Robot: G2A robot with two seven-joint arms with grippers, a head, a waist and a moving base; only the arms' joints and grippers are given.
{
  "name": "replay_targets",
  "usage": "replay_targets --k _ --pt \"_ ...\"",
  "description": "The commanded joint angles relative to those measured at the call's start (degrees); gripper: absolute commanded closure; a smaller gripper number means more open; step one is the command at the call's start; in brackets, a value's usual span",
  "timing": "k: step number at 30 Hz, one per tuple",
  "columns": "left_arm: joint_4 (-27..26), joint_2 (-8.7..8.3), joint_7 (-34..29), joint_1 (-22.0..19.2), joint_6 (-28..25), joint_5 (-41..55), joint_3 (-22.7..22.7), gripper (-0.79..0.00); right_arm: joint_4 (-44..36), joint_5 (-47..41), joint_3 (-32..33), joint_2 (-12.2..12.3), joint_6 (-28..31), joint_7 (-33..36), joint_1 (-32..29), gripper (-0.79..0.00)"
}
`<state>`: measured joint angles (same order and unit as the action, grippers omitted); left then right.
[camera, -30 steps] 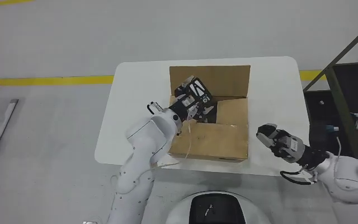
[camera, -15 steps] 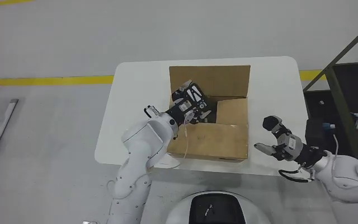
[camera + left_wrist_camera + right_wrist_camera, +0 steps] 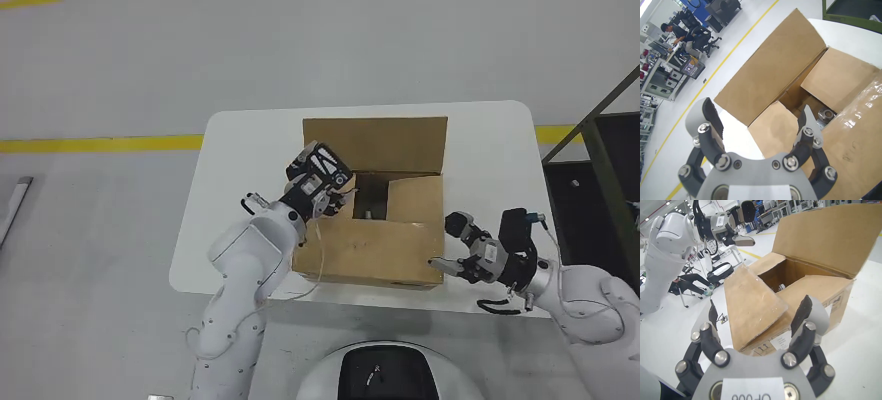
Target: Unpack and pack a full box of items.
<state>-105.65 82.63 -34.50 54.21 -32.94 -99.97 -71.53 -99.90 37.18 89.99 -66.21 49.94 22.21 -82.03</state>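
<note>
Over the box (image 3: 385, 250), at its left rim, our left tool (image 3: 320, 168) gapes empty; our right tool (image 3: 447, 243), likewise spread, flanks its corner.

Most of the inside of the box (image 3: 375, 250) is hidden by its folded-in flaps and by shadow. Through the opening between the flaps, 1 round flanged metal part (image 3: 826, 114) is seen in part, its near side covered by the taped flap (image 3: 853, 136); what lies beside it cannot be made out. In the right wrist view, 1 small pale round item (image 3: 781, 286) inside the box is half hidden behind a flap's edge, and whether it is the same part cannot be told. In the top view the contents are too small to be identified.
</note>
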Motion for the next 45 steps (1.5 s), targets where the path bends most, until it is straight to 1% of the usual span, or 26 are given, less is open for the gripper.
replay_targets --k 1,6,12,19,24,25,26,27,29,30,31,40,45 --pt "0.0 -0.15 -0.2 0.0 -0.1 -0.1 -0.4 -0.785 0.3 0.5 -0.4 0.1 -0.1 -0.4 0.1 -0.785" --pt "0.3 -0.42 -0.3 -0.4 -0.3 0.1 -0.8 -0.785 0.8 -0.4 -1.3 0.3 0.7 -0.1 0.1 -0.785" --pt "1.0 -0.62 0.1 -1.0 -0.9 0.1 0.1 -0.785 1.1 -5.8 -2.9 0.7 0.8 1.8 0.4 -0.785" --pt "1.3 -0.89 -0.1 -1.3 -1.1 -0.5 0.8 -0.785 0.6 -9.0 -3.9 1.2 0.1 3.4 0.8 -0.785" --pt "1.4 -1.14 -0.7 -1.4 -1.2 -1.1 0.9 -0.785 0.4 -12.1 -5.0 1.6 -0.5 6.1 1.2 -0.785" --pt "1.5 -1.20 -1.5 -1.4 -1.4 -1.5 1.0 -0.785 0.2 -13.0 -5.4 1.6 0.1 6.5 1.2 -0.582" --pt "1.4 -1.22 -1.7 -1.4 -1.4 -1.4 1.1 -0.785 0.0 -14.5 -5.6 1.7 0.3 6.2 1.1 -0.403" --pt "1.4 -1.22 -1.5 -1.4 -1.2 -0.8 1.1 -0.785 0.0 -15.3 -5.6 1.7 0.2 6.3 1.0 -0.292" --pt "1.2 -1.29 -1.7 -1.4 -1.2 -0.6 1.0 -0.785 -0.2 -14.8 -5.6 1.9 -0.8 7.2 0.9 -0.191" --pt "1.2 -1.33 -1.7 -1.4 -1.2 -0.6 1.1 -0.785 -0.3 -14.8 -5.8 2.0 -1.1 7.4 0.8 -0.071" --pt "1.1 -1.36 -1.9 -1.4 -1.1 -0.6 1.1 -0.785 -0.3 -14.7 -6.0 2.0 -1.2 7.4 0.7 0.000" --pt "1.2 -1.68 -3.0 -2.1 0.0 -1.4 0.8 -0.785 -1.1 -13.4 -6.6 2.4 -1.4 6.8 1.0 0.000" --pt "1.5 -1.81 -3.0 -3.1 0.5 -1.2 0.4 -0.785 -0.9 -12.1 -5.6 2.7 -0.6 6.1 2.1 0.000"
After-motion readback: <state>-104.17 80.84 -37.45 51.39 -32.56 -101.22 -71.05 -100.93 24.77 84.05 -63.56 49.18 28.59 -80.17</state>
